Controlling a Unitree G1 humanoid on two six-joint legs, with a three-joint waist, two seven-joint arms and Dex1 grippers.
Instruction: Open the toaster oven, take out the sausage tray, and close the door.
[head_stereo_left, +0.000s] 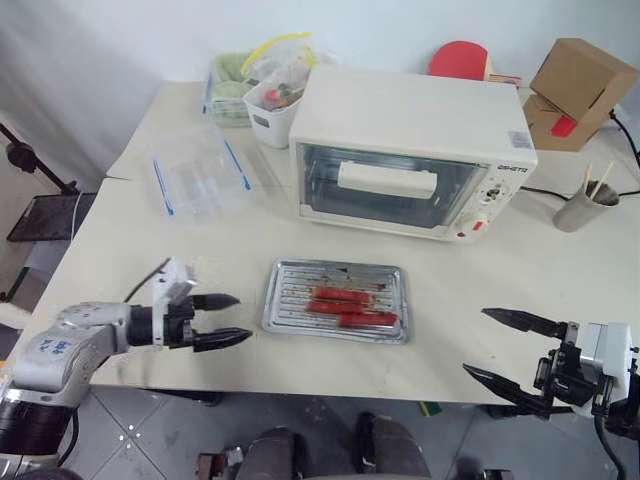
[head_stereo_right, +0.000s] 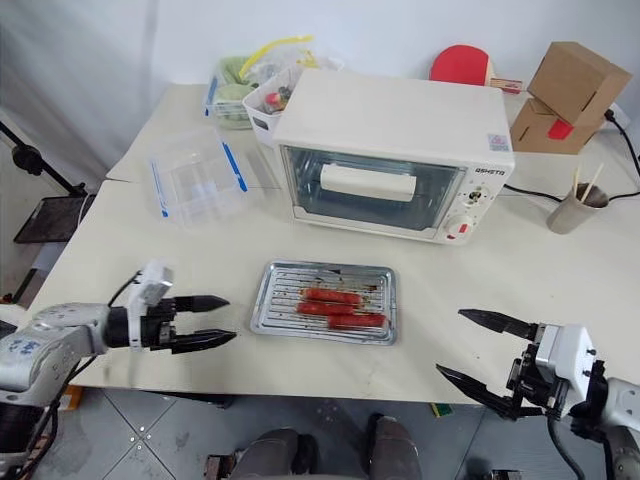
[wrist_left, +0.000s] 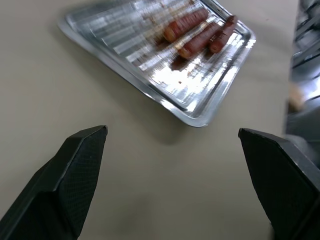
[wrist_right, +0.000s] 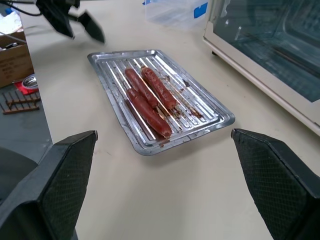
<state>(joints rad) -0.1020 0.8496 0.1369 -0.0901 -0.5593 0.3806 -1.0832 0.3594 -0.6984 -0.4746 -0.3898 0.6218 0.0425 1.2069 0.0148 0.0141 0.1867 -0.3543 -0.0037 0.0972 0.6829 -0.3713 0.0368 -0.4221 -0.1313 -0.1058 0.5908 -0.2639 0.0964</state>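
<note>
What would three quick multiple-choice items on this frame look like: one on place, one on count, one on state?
1. Where is the shallow ridged shiny metal sausage tray?
A. inside the oven
B. on the table in front of the oven
C. on top of the oven

2. How many red sausages lie in it?
A. two
B. three
C. five

3. How is the clear glass door of the cream-white boxy toaster oven?
A. shut
B. hanging fully open
C. removed

Answers:
1 B: the tray rests on the beige table before the oven front.
2 B: three sausages lie side by side in the right wrist view.
3 A: the glass panel and its bar handle sit flush in the oven front.
</note>
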